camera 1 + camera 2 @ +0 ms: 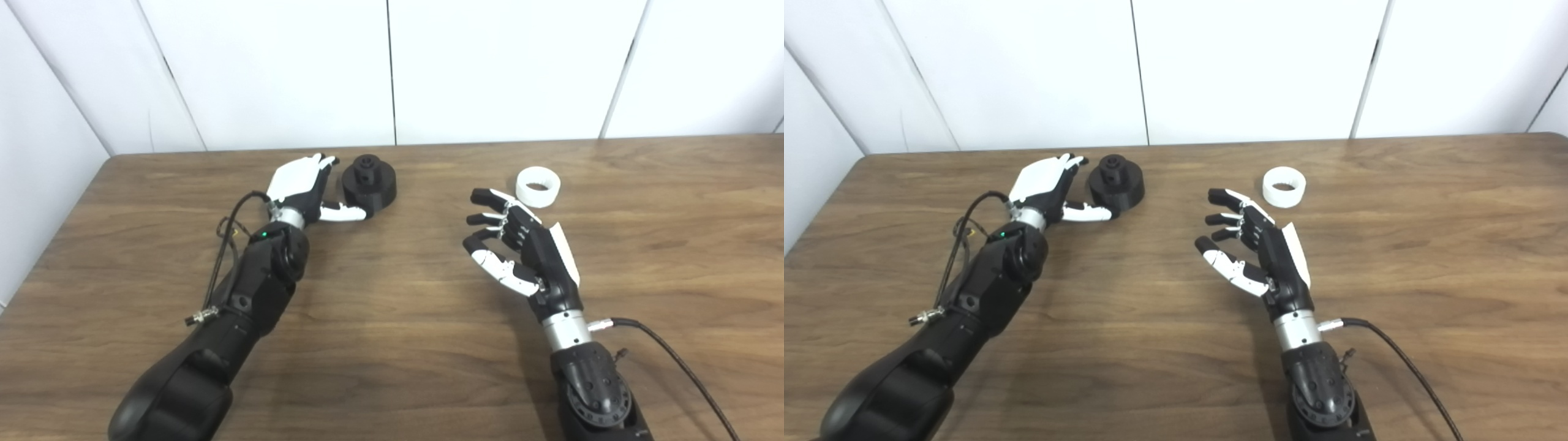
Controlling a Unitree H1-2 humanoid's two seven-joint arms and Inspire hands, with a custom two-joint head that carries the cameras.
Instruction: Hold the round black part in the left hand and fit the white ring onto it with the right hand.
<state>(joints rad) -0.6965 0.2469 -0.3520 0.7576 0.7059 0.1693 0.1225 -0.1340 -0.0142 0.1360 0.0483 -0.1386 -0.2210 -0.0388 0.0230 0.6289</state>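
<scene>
**A:** Your left hand [304, 187] is spread open beside the black part [369, 182], fingers [318, 165] reaching along its far-left flank and the thumb lying against its near side. Nothing is gripped yet. The part sits toward the far edge of the surface [392, 343], left of the middle.

**B:** And my right?

**A:** Your right hand [517, 248] is open too, fingers loosely curled and empty, just short of the white ring [538, 186], which lies flat nearer the far edge, right of the middle. Ring and black part are well apart.

**B:** What could trip me up?

**A:** The black part looks like a squat, matte, stepped cylinder with a small raised hub on top. Close unevenly and I'd expect it to slide away across the smooth wood grain, since only the thumb is on it. Grab the hub or cover the top and the ring will likely have nowhere to seat.

**B:** The ring?

**A:** A short, thick-walled hoop, smooth and probably hard plastic. Pinching it off a slick surface may make it skate or flip, and a tilted ring could jam on the hub.
</scene>
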